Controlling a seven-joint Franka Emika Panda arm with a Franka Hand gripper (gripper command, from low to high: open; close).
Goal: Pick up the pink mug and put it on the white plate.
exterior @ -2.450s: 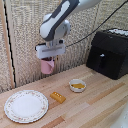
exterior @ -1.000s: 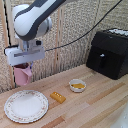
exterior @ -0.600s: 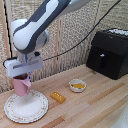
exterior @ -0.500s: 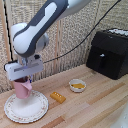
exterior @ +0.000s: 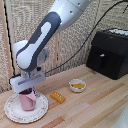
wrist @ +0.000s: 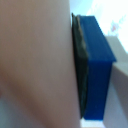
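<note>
One pincer point(exterior: 27, 93) grips pink mug point(exterior: 27, 101) on white platter point(exterior: 12, 113).

One pink mug point(exterior: 27, 100), one white platter point(exterior: 42, 108), one bowl point(exterior: 77, 85).

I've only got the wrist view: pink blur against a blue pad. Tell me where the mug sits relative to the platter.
Observer: In the exterior view the pink mug is upright over the white platter, inside its rim, low enough to look set down; actual contact I cannot confirm.
Operator: Report the jaws.
Observer: The gripper is at the mug's top, jaws closed on it, not released.
Operator: List anything near the platter.
Observer: A yellow block lies just off the platter on the exterior view's right, apart from it; a small white bowl sits beyond that.
</note>
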